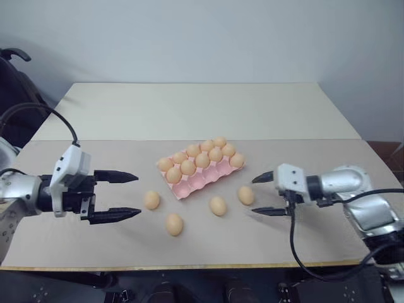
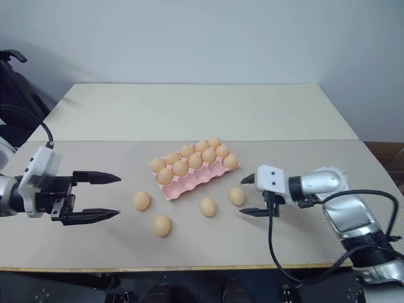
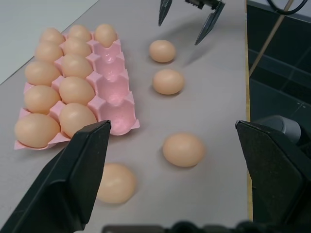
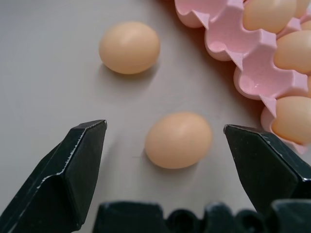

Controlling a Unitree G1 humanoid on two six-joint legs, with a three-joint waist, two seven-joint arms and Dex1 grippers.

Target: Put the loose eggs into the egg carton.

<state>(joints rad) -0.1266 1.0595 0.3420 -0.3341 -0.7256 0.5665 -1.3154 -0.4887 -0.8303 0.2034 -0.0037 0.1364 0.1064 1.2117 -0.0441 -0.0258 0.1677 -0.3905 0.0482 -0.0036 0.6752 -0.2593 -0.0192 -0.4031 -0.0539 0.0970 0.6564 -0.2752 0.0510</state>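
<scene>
Several loose eggs lie on the table in front of the egg carton [image 1: 197, 184], a pink tray whose two back rows are filled and whose front cups are bare but for the rightmost. The rightmost loose egg [image 1: 246, 195] sits just ahead of my right gripper [image 1: 253, 196], which is open with a fingertip to each side of it and touches nothing. In the right wrist view that egg [image 4: 179, 140] lies between the fingers [image 4: 73, 165]. Another egg [image 1: 218, 206] lies beside it. My left gripper [image 1: 139, 195] is open, pointing at the leftmost egg [image 1: 151, 200], a short gap away. One more egg [image 1: 174, 224] rests nearer the front edge.
The table's front edge [image 1: 189, 267] runs close below the loose eggs. Behind the carton the tabletop [image 1: 202, 110] stretches back to a pale wall. A dark chair [image 1: 16, 82] stands off the table's left side.
</scene>
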